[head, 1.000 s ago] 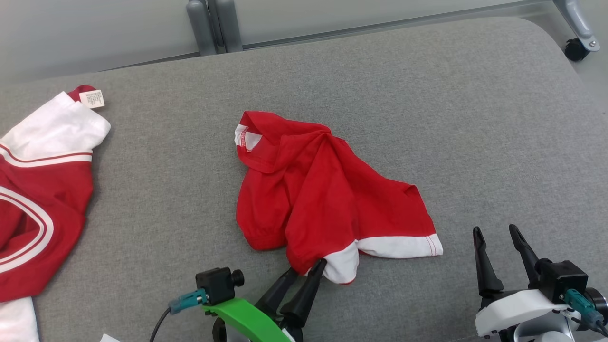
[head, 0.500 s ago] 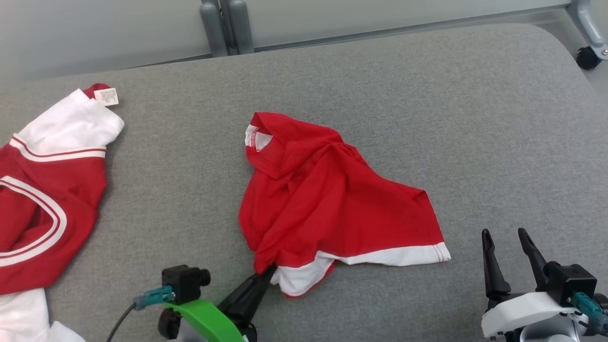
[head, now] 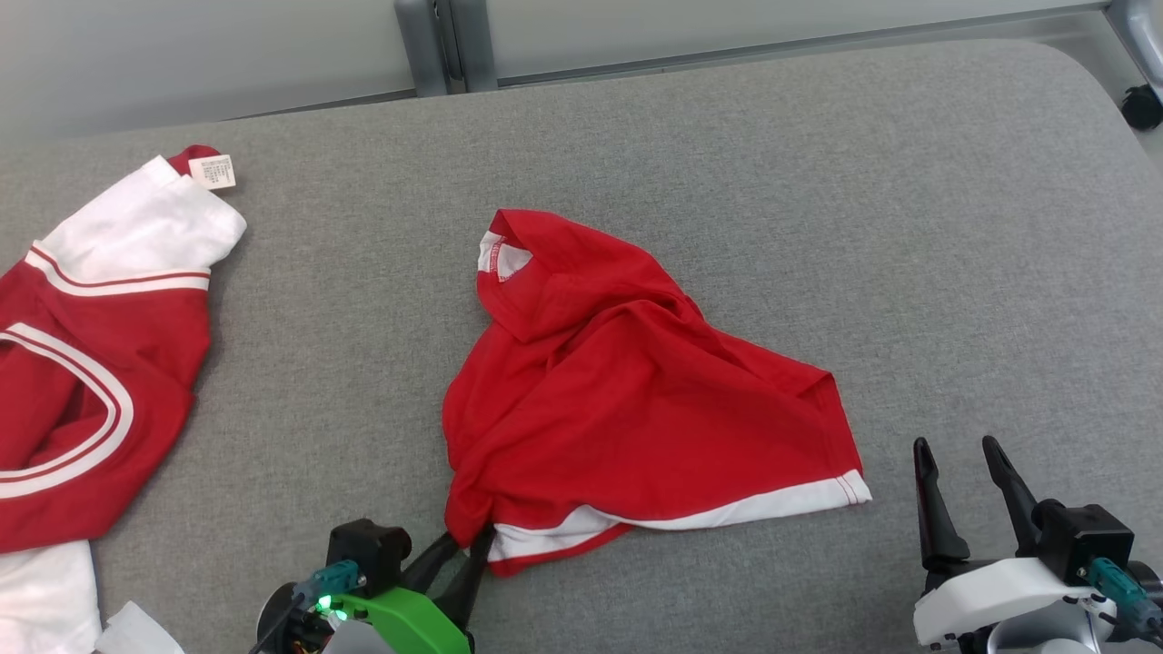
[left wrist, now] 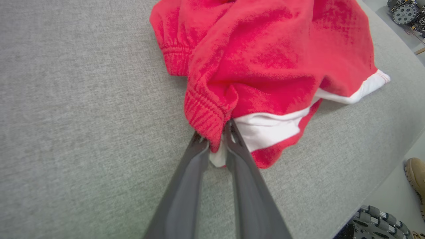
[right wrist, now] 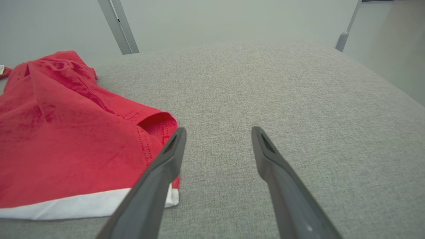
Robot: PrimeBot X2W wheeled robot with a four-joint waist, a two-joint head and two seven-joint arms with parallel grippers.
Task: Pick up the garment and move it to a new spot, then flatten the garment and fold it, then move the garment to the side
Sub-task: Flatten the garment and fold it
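Note:
A red garment [head: 627, 391] with a white hem band lies crumpled in the middle of the grey padded table [head: 818, 200]. Its near left corner is pinched between the fingers of my left gripper [head: 468, 536], which is shut on the red ribbed edge and white hem [left wrist: 217, 132]. My right gripper [head: 954, 447] stands open near the table's front right, a little right of the garment's white hem corner [right wrist: 171, 196], with nothing between its fingers [right wrist: 172, 149]. The garment [right wrist: 66, 132] spreads to the left in the right wrist view.
A second red and white garment [head: 91, 363] with a label lies at the table's left edge. A metal post [head: 445, 45] rises behind the table. A castor [head: 1140, 104] sits at the far right. A shoe [left wrist: 415, 179] stands on the floor in the left wrist view.
My left gripper has pulled the garment's near corner toward the front left, stretching the cloth out flatter. The head camera has shifted slightly. The right gripper has hardly moved.

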